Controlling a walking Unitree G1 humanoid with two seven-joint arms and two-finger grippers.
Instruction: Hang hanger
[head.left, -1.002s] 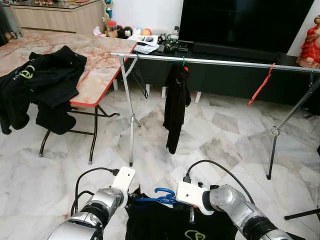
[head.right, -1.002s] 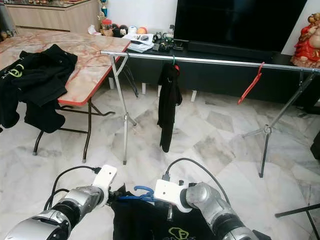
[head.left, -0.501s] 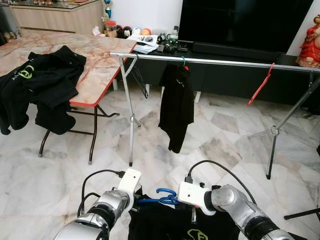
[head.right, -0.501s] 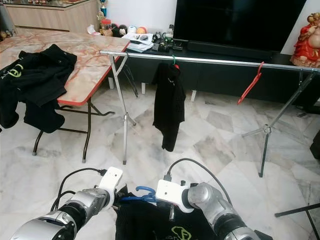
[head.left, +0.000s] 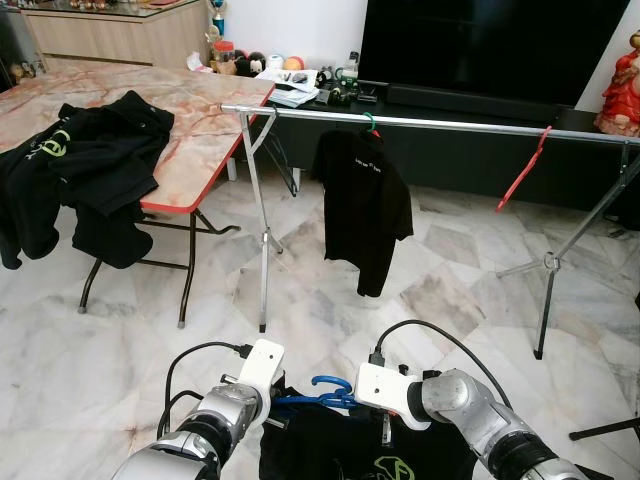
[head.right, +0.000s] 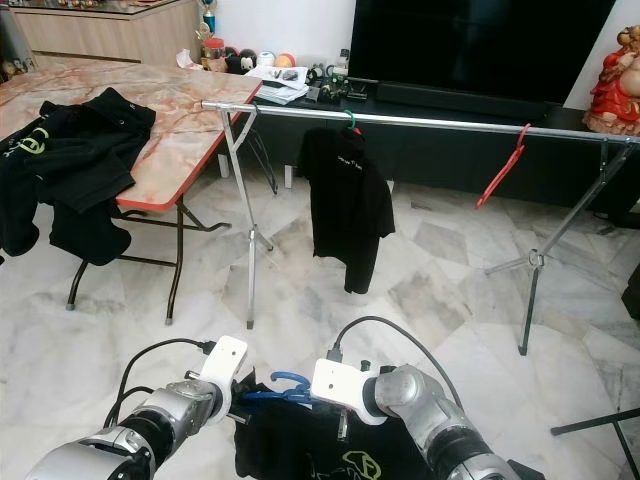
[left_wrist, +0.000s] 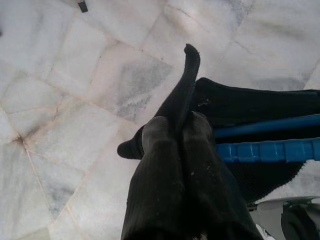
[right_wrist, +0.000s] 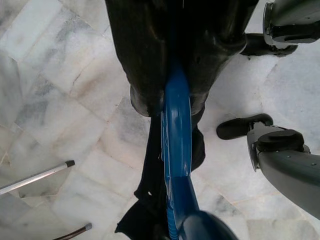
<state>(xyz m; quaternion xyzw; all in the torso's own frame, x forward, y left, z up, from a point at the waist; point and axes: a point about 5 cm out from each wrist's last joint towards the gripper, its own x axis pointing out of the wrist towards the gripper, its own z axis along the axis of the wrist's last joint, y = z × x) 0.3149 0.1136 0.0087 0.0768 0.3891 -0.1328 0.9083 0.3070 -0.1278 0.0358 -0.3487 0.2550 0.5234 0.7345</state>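
Both claws work low over the floor (head.left: 100, 360): left claw (left_wrist: 175, 130) pinched on the shirt (head.left: 330, 455), right claw (right_wrist: 172, 90) clamped on the blue hanger (head.left: 318, 398), whose bar runs side to side between them, hook upward. I see open rail (head.left: 450, 125) between the hung shirt (head.left: 362, 205) and red hanger (head.left: 522, 170)

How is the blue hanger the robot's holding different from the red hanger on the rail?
The blue hanger sits low between the left gripper and the right gripper, only the right shut on it; the red hanger hooks onto the metal rail, untouched. The blue hanger carries a black shirt; the red hanger is bare. The blue hanger lies roughly level; the red hanger hangs slanted. Both are thin coloured hangers.
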